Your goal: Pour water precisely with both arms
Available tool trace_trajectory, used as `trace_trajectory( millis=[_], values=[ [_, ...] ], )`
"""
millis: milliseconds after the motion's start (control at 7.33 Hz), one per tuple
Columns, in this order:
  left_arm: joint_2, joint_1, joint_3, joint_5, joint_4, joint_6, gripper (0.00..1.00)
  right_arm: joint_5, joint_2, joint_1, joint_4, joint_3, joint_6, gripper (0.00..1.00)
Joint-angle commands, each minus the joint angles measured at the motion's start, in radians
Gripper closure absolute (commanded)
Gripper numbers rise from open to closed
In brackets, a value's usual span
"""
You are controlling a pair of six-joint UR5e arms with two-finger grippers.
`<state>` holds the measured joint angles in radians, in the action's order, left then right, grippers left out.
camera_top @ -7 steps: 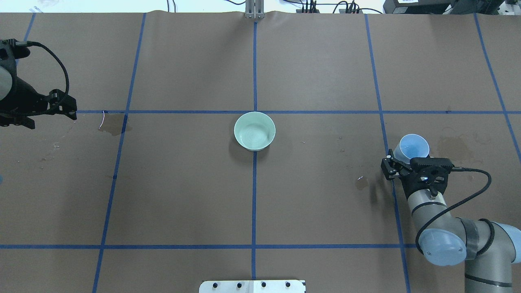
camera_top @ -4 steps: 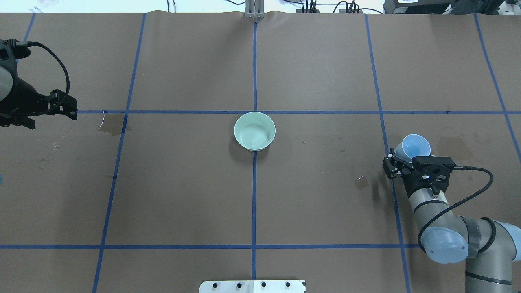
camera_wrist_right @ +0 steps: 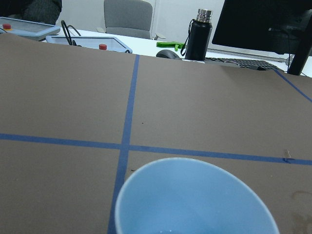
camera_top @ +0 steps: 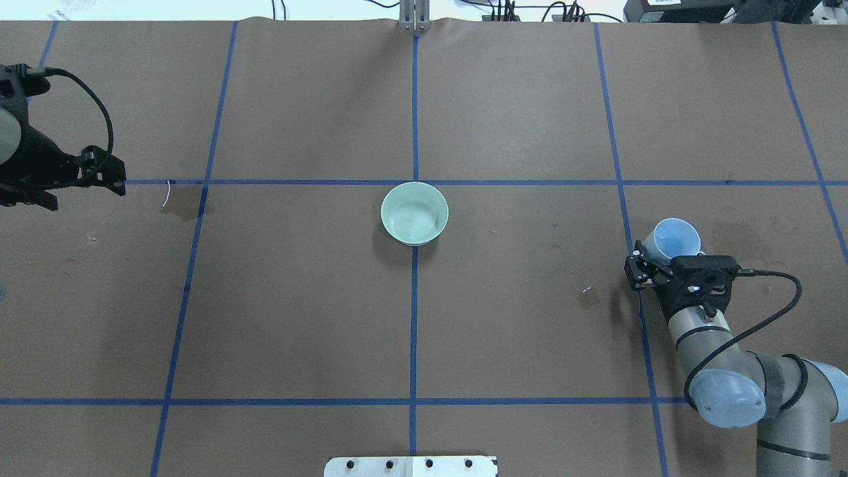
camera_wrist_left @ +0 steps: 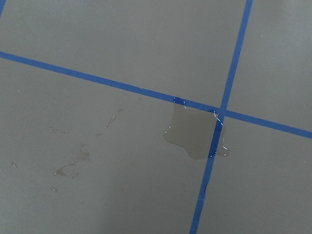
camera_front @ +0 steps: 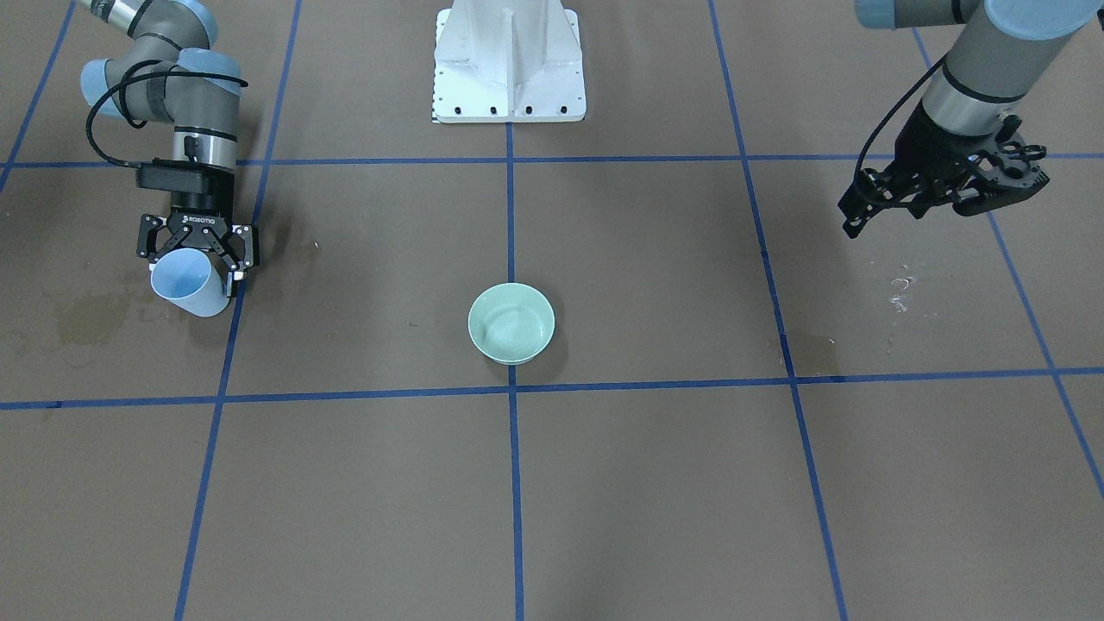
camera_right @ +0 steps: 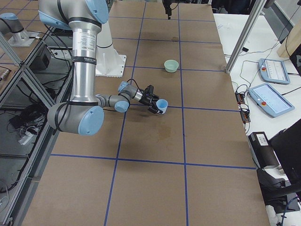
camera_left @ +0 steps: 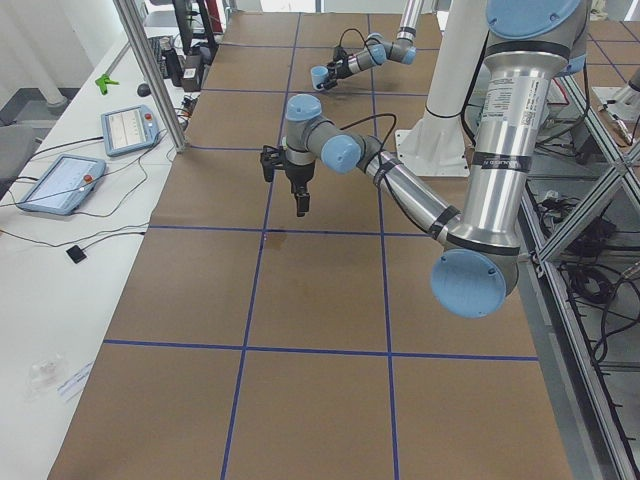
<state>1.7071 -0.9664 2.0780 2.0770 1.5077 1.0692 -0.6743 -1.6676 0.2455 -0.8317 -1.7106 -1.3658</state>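
My right gripper (camera_top: 664, 260) is open and just starting to close around a light-blue cup (camera_top: 676, 238) at the table's right side, with the cup still standing on the surface. In the right wrist view the cup (camera_wrist_right: 195, 200) fills the lower frame, and the water shows only as faint glints deep inside it. A pale green bowl (camera_top: 415, 213) stands at the table's centre, far from both arms. My left gripper (camera_top: 79, 183) hovers open and empty at the far left edge, above a small puddle (camera_wrist_left: 195, 136).
Blue tape lines divide the brown table cover (camera_top: 517, 331) into squares. A puddle (camera_top: 587, 297) lies left of the right gripper, and a wet stain (camera_top: 742, 238) lies to the cup's right. The white pedestal (camera_front: 509, 60) stands at the robot's side.
The right arm has barely moved, with the cup not yet held. The left gripper has not moved.
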Motion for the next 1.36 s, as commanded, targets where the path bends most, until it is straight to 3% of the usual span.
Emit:
trace_trajectory(
  millis=[0, 136, 545, 818, 955, 1227],
  values=[
    [0.0, 0.0, 0.002, 0.0, 0.0, 0.0, 0.0, 0.001, 0.0, 0.008, 0.005, -0.001, 0.004, 0.87],
    [0.0, 0.0, 0.002, 0.0, 0.0, 0.0, 0.0, -0.002, 0.0, 0.023, 0.034, -0.007, 0.008, 1.0],
    [-0.001, 0.0, 0.007, 0.002, -0.001, 0.0, 0.0, -0.106, 0.029, 0.122, 0.151, -0.032, 0.232, 1.0],
    [0.0, 0.0, 0.008, 0.002, 0.0, 0.006, 0.0, -0.226, 0.09, 0.193, 0.155, -0.073, 0.401, 1.0],
    [-0.001, 0.0, 0.01, 0.002, 0.0, 0.006, 0.0, -0.31, 0.158, 0.222, 0.214, -0.076, 0.51, 1.0],
    [0.0, 0.0, 0.011, 0.002, 0.0, 0.006, 0.0, -0.318, 0.193, 0.247, 0.226, -0.08, 0.591, 1.0]
  ],
)
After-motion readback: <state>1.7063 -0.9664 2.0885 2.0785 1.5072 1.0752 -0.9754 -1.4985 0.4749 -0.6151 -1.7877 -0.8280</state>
